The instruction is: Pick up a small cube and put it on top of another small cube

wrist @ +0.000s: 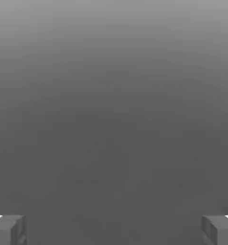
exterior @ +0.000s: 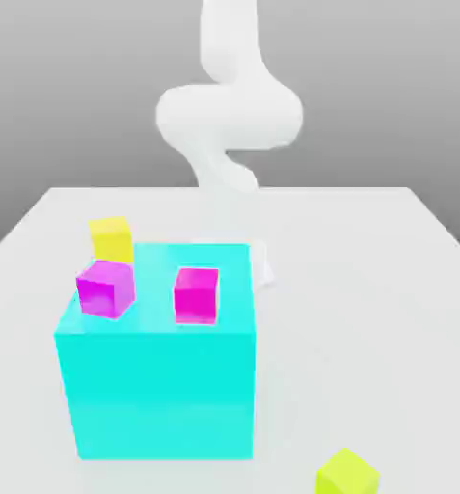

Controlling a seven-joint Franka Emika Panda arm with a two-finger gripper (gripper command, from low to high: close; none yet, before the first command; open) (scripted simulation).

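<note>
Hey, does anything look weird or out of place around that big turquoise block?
One thing: the yellow-green cube sits down on the table, apart from the three cubes up at the turquoise block. Nothing looks spilled or damaged.

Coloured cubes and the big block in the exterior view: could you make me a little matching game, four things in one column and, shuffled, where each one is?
Things
1. Purple cube
2. Magenta cube
3. Yellow-green cube
4. Big cyan block

Places
A. Under the magenta cube
B. Down at the picture's bottom edge, to the exterior view's right of the big block
C. Just in front of the yellow cube
D. On the big block, at the exterior view's right of the purple cube

Pairs: 1-C, 2-D, 3-B, 4-A
</note>
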